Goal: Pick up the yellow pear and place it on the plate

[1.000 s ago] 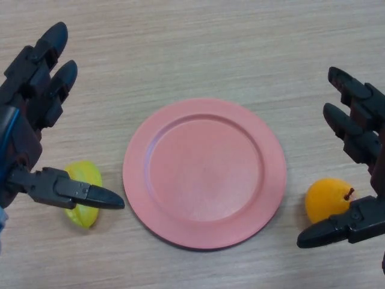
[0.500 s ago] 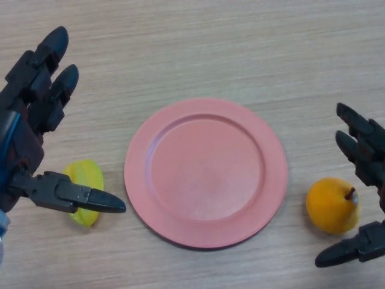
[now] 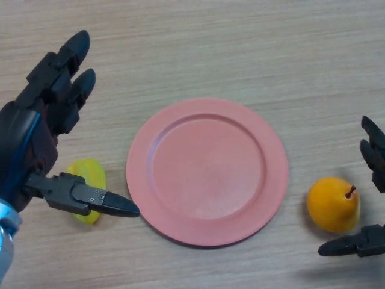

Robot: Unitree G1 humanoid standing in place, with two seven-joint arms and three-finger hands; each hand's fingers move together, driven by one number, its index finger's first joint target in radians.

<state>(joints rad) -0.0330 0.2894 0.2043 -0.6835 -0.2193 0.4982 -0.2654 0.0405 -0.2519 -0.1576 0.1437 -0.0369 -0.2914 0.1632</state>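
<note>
A yellow star fruit (image 3: 86,176) lies on the wooden table left of the pink plate (image 3: 207,171), partly hidden by my left hand (image 3: 33,144). That hand hovers over it, open, its thumb stretched across the star fruit's near side toward the plate's rim. An orange pear (image 3: 332,204) with a short stem rests right of the plate. My right hand (image 3: 370,241) shows only at the right edge, open, thumb below the orange pear and fingers above it. Nothing lies on the plate.
The wooden table (image 3: 228,48) stretches away behind the plate.
My left hand has shifted right and a little back over the yellow star fruit. My right hand has dropped toward the table beside the orange pear.
</note>
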